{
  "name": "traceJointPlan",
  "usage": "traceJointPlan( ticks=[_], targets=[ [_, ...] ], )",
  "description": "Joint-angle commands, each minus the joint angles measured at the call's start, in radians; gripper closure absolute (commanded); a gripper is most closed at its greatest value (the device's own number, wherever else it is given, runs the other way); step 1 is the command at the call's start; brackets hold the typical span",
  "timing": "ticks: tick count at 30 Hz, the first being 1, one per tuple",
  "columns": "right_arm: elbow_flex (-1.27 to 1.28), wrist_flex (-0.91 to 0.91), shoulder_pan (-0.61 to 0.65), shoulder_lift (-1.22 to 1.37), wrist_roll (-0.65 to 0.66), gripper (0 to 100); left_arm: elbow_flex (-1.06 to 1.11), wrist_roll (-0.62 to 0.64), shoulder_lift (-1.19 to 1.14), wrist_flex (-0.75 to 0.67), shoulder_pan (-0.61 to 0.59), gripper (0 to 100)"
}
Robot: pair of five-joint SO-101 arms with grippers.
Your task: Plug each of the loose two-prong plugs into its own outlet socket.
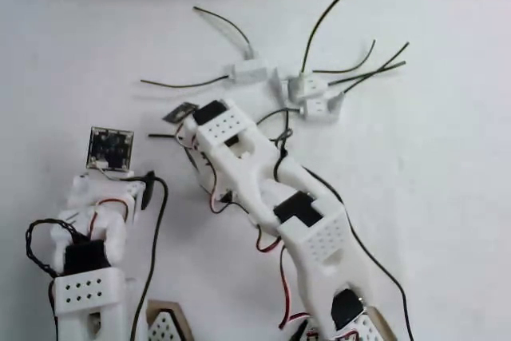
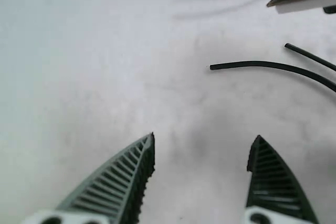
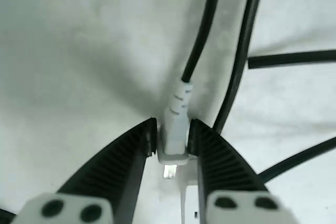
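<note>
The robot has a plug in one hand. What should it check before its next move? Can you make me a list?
1. Right hand gripping the plug: ok, shut on its white body.
2. Prongs straight: cannot tell; a small bit of metal shows at the plug's end, between the fingers.
3. Socket lined up with the plug: cannot tell; white pieces lie on the table near the arm.
4. Cords out of the way: not ok; black cords run close beside the plug's own cord and might snag.
5. Left hand out of the way: ok, open over bare table, holding nothing.
</note>
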State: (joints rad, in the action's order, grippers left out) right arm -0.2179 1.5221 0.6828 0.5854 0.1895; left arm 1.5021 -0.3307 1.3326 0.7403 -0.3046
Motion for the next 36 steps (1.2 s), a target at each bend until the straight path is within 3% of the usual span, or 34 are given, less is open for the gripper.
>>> traceJointPlan(
  ticks=[1,15,36],
  targets=[
    [-0.046,-0.031,-0.031,-0.021,-0.008,89.4,-0.005,-0.009,0.022,0.006,0.001,71],
    [-0.087,0.013,-0.035,-0.013,-0.008,89.8,-0.005,-0.009,0.022,0.006,0.001,71],
    [-0.095,0.090,-0.013,-0.030,0.002,98.1,-0.005,-0.009,0.022,0.006,0.001,71]
  ],
)
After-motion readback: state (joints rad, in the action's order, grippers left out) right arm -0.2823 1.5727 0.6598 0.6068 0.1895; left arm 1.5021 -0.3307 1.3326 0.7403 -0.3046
